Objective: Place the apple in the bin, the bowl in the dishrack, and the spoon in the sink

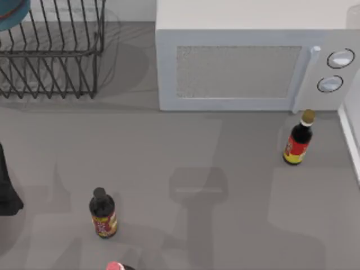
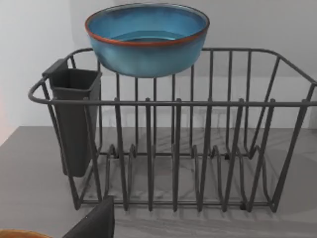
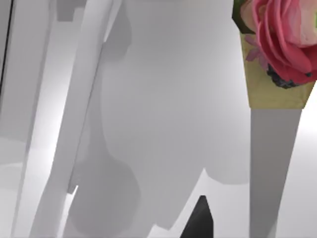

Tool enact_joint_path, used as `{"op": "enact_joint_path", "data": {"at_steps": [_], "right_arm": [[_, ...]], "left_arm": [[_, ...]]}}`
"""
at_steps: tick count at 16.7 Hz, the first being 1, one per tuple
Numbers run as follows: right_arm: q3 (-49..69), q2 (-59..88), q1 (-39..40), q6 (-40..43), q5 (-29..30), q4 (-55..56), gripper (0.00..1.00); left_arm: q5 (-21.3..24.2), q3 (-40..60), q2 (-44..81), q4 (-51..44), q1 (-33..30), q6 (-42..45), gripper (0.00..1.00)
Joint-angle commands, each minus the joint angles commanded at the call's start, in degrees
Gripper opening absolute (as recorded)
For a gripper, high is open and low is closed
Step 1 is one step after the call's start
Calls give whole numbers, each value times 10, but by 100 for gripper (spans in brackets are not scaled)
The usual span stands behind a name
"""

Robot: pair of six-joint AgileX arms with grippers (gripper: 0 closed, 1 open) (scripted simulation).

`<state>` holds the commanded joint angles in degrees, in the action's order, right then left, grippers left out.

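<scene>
Dark gripper part (image 2: 91,223) of the left arm sits at the near edge of the left wrist view; whether its fingers are open or closed, I cannot tell. Beyond it stands the dishrack (image 2: 173,148), a dark caddy (image 2: 74,119) hung on one end. Bowl (image 2: 146,37) sits upright, level with the rack's top rail at its far side; whether it rests on the wires or hangs above them cannot be told.

From above, the left arm (image 1: 7,188) is at the table's left edge, rack (image 1: 50,53) at the far left corner, bowl rim (image 1: 12,12) at that corner. Left arm is plainly nearer.

Right wrist view: dark sliver (image 3: 197,220) of the right gripper, fingers' state untellable, against white surfaces and a pink flower (image 3: 282,37).

Elsewhere: microwave (image 1: 253,67), two sauce bottles (image 1: 102,214) (image 1: 298,138), pink cap (image 1: 114,266).

Judgement: bowl step close to done; apple and spoon pending.
</scene>
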<state>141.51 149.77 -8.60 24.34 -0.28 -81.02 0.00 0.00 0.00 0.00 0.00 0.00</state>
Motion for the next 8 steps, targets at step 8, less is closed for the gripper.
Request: {"op": "enact_joint_path", "data": {"at_steps": [8], "right_arm": [[-20, -9, 0, 0, 0, 18, 15]], "left_arm": [[0, 0, 0, 0, 0, 0, 100]]}}
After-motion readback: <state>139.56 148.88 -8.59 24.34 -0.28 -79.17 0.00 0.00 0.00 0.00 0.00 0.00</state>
